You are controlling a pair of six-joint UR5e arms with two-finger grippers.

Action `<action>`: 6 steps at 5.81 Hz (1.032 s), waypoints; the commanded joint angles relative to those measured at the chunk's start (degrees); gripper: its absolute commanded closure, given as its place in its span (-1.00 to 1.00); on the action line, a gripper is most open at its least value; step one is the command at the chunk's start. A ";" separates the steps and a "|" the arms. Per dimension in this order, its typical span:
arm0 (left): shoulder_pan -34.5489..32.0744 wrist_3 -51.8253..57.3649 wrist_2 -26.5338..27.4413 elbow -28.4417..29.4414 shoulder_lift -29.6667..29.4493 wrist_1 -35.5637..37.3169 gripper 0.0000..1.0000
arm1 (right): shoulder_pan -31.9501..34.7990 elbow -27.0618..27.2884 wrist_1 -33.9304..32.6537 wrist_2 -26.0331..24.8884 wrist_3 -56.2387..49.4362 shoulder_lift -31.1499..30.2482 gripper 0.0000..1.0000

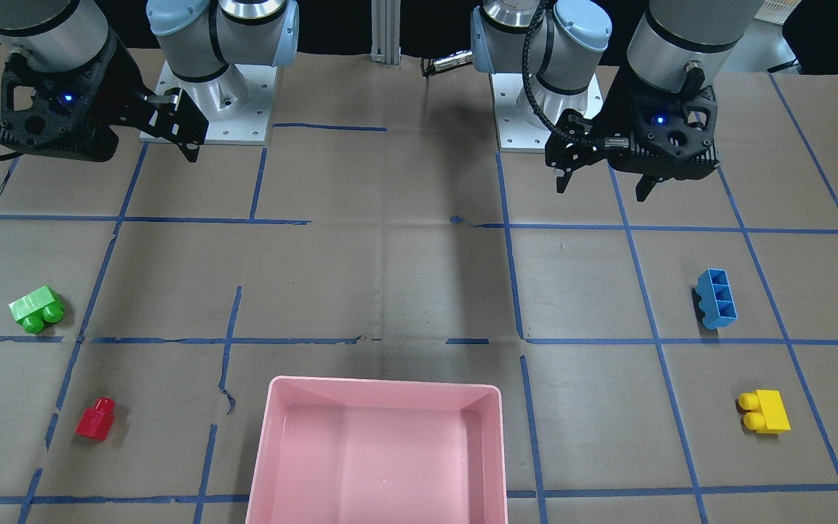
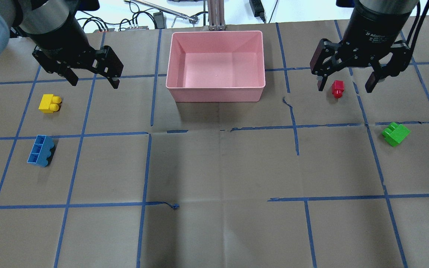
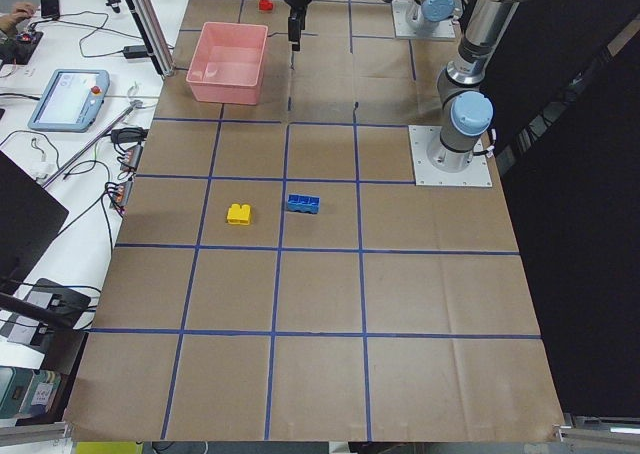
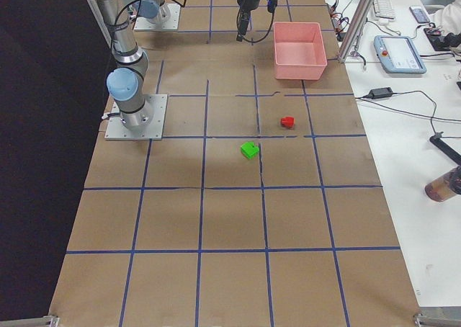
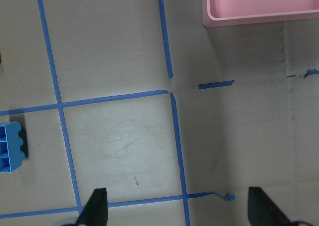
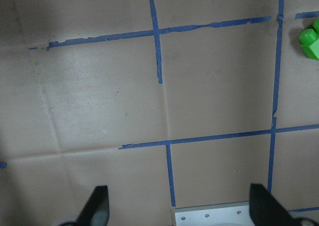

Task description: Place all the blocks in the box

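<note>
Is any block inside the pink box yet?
No: the overhead view shows the box bare inside, with the yellow block, blue block, red block and green block all lying outside it.

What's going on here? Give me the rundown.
Nothing is being handled yet. The left gripper and right gripper both hang above the table, open and empty. All four bricks lie on the table outside the pink box: yellow brick and blue brick on the robot's left, red brick and green brick on its right. The box is empty.
</note>
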 commanded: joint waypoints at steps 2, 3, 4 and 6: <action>0.18 0.09 -0.09 1.69 -1.78 0.28 -0.99 | 0.00 0.00 0.00 0.00 0.00 0.00 -0.99; 0.26 0.09 0.09 1.88 -4.58 0.45 -0.99 | 0.00 0.00 0.00 0.00 0.00 0.00 -0.99; 0.26 -0.09 0.09 4.15 -7.74 0.54 -0.99 | 0.00 0.00 0.00 0.00 0.00 0.00 -0.99; -0.17 -3.51 0.00 12.84 -18.01 0.63 -0.99 | 0.00 0.00 0.00 0.09 0.00 0.09 -0.99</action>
